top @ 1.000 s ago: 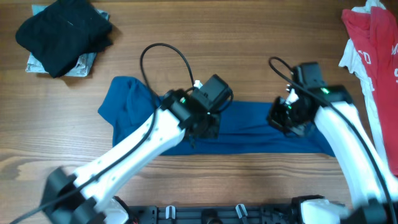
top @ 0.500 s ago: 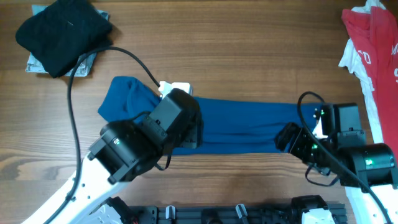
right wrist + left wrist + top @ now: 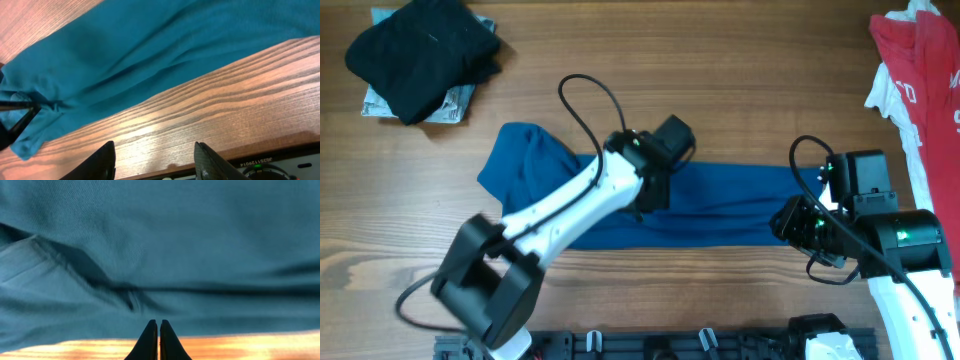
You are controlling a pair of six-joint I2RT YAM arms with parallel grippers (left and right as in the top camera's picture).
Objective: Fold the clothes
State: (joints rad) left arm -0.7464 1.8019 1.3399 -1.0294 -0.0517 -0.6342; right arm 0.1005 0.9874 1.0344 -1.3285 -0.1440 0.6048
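The royal-blue shirt lies as a long flat strip across the middle of the wooden table, bunched at its left end. My left gripper hangs over the shirt's middle. In the left wrist view its jaws are shut and empty just above the blue cloth, near the cloth's front edge. My right gripper is at the shirt's right end, near its front edge. In the right wrist view its fingers are half open over bare wood, with the shirt lying beyond them.
A black garment lies on a grey folded piece at the back left. A red-and-white garment lies at the right edge. A black rail runs along the table's front edge.
My left arm rose and came back down over the shirt's middle. My right gripper drew back from the shirt's right end toward the front. The shirt stayed about the same.
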